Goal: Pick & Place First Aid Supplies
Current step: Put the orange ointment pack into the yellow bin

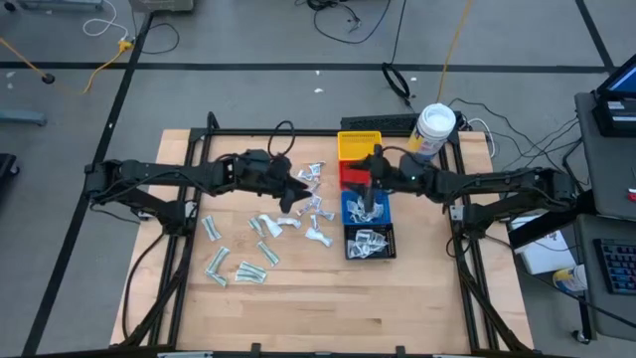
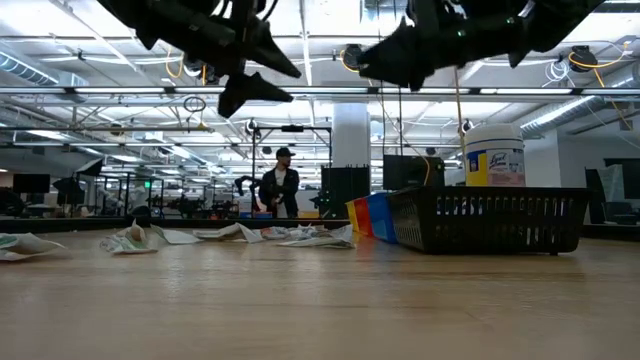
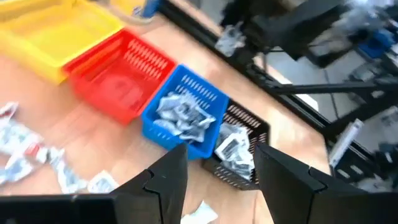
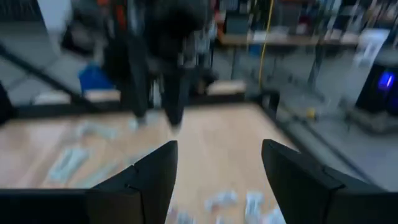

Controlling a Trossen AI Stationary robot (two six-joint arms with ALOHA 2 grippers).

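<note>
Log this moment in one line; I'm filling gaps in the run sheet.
right gripper: open, above red bin | left gripper: open, empty, above loose packets | black bin: holds packets

blue bin (image 1: 358, 209): partly covered in the high view by the right gripper (image 1: 372, 207), but its contents are mostly visible.
packets (image 4: 236, 202): smeared by blur in the right wrist view; no marks can be read.
black bin (image 3: 244, 152): partly hidden behind the left gripper's fingers (image 3: 283, 177).
person (image 2: 279, 184): too small for detail.
</note>
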